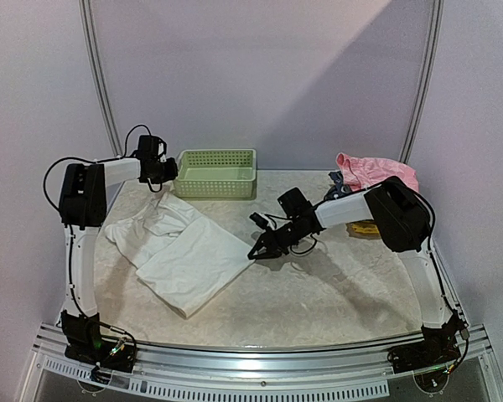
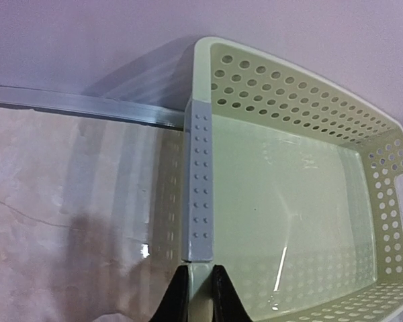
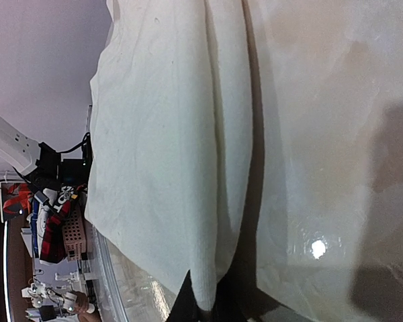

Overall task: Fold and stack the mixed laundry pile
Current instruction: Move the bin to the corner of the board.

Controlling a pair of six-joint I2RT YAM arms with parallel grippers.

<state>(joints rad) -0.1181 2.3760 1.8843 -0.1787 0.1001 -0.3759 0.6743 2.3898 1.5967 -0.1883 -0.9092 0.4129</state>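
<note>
At least three garments, none stacked: right gripper (image 1: 258, 248) pinches corner of white piece (image 1: 184, 251), seemingly half-folded; pink piece (image 1: 373, 170) behind it untouched; left gripper (image 1: 168, 171) clamps basket (image 1: 214, 189) wall.

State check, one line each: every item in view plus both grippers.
basket: upright, empty, left wall clamped.
white garment: lying on the table, partly folded, right corner pinched.
pink and dark blue garments: crumpled, unfolded, at the far right.
left gripper: shut on the basket wall.
right gripper: shut on the white garment's corner.
</note>
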